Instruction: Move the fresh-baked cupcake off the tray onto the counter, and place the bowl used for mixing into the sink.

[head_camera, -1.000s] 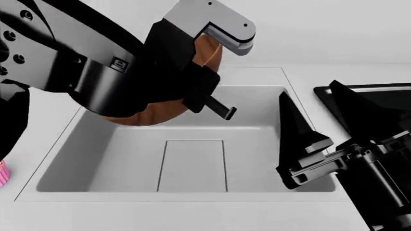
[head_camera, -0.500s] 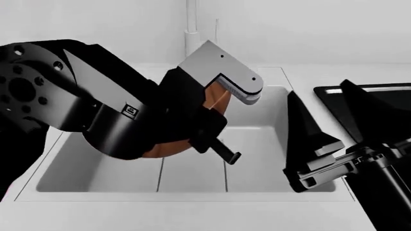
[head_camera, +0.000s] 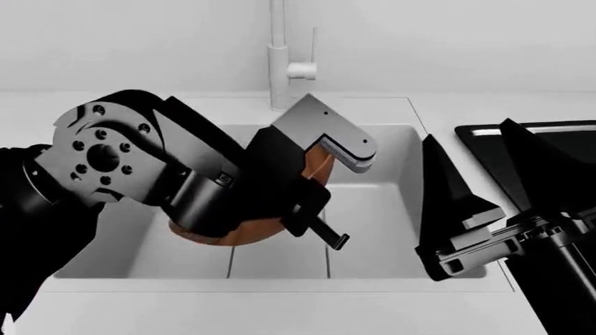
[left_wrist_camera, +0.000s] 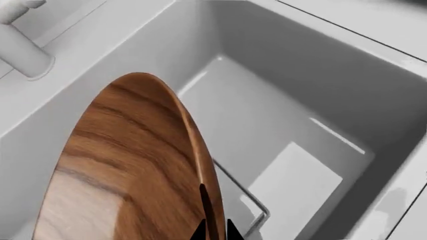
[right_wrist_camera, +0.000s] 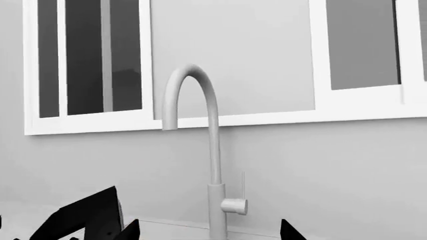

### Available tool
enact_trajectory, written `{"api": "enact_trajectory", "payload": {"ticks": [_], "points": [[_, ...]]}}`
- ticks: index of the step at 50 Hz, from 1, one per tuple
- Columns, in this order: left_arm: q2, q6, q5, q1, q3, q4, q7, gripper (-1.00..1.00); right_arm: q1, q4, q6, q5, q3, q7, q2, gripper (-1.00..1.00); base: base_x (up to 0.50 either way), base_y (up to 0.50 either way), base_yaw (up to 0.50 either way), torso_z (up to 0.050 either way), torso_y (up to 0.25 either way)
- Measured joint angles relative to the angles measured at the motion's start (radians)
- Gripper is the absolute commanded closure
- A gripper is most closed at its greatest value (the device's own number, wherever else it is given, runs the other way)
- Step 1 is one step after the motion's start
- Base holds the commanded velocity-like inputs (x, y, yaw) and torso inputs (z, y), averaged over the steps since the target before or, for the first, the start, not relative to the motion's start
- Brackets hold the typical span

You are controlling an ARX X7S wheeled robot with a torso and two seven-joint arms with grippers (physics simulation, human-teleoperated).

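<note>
My left gripper [head_camera: 312, 178] is shut on the rim of the brown wooden bowl [head_camera: 244, 234], which it holds on edge and low inside the sink [head_camera: 382, 209]. In the left wrist view the bowl [left_wrist_camera: 127, 165] fills the near side. There the left gripper [left_wrist_camera: 215, 231] pinches the bowl's rim above the drain cover [left_wrist_camera: 293, 185]. My right gripper [head_camera: 470, 143] stands open and empty over the sink's right edge, next to the black tray [head_camera: 479, 131]. In the right wrist view the right gripper [right_wrist_camera: 208, 232] shows only its two spread tips. The cupcake is out of view.
A tall grey-white faucet [head_camera: 279, 63] rises behind the sink, and it also shows as the faucet [right_wrist_camera: 212, 150] against a wall with windows. The faucet's base [left_wrist_camera: 27, 55] is beside the bowl. Light counter [head_camera: 279, 310] surrounds the basin.
The left arm has carried the bowl downward, deeper into the sink. The arm has moved out of the way, so the faucet shows. The right gripper has barely moved.
</note>
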Motion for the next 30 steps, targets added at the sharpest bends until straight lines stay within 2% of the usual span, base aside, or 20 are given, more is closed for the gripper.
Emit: {"api": "enact_trajectory", "payload": {"ticks": [30], "points": [[0.068,0.055,0.239,0.061,0.081,-0.159,0.178,1.00,-0.017,0.016,-0.014,-0.006,0.006,-0.004,0.006,-1.00,0.00,0.00,0.00,0.000,0.000]]}}
